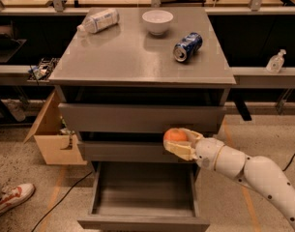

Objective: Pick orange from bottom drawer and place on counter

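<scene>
My gripper (178, 143) is shut on the orange (175, 136) and holds it in front of the middle drawer, above the right side of the open bottom drawer (143, 210). The white arm reaches in from the lower right. The bottom drawer is pulled out and its grey inside shows nothing in it. The counter (132, 57) is the grey cabinet top, well above the gripper.
On the counter lie a plastic bottle (97, 21) at the back left, a white bowl (157, 21) at the back middle and a blue can (187, 46) on its side at the right. A cardboard box (52, 139) stands left of the cabinet. A shoe (11, 199) shows at the lower left.
</scene>
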`<state>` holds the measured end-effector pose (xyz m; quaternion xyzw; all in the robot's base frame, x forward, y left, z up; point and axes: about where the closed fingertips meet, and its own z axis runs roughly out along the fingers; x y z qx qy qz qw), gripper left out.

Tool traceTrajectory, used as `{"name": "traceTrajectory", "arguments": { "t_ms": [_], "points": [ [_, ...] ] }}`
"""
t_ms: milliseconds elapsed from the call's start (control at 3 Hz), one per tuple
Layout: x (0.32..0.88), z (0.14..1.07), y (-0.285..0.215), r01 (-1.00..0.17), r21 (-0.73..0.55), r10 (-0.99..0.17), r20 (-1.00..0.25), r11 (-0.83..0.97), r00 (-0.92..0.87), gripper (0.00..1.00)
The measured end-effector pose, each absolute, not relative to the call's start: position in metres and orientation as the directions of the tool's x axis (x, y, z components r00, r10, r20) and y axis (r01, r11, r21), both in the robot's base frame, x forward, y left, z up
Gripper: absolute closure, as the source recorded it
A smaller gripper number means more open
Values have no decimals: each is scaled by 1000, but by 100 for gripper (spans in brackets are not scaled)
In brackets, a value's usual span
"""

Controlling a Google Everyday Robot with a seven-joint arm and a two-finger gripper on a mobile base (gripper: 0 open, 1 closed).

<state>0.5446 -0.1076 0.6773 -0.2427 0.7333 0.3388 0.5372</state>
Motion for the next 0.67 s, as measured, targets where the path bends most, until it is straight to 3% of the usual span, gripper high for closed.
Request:
{"name": "traceTrajectory", "arguments": {
  "t_ms": [667],
  "points": [
    [574, 757, -95, -794, 10, -91, -992, 608, -82, 100]
  ]
}}
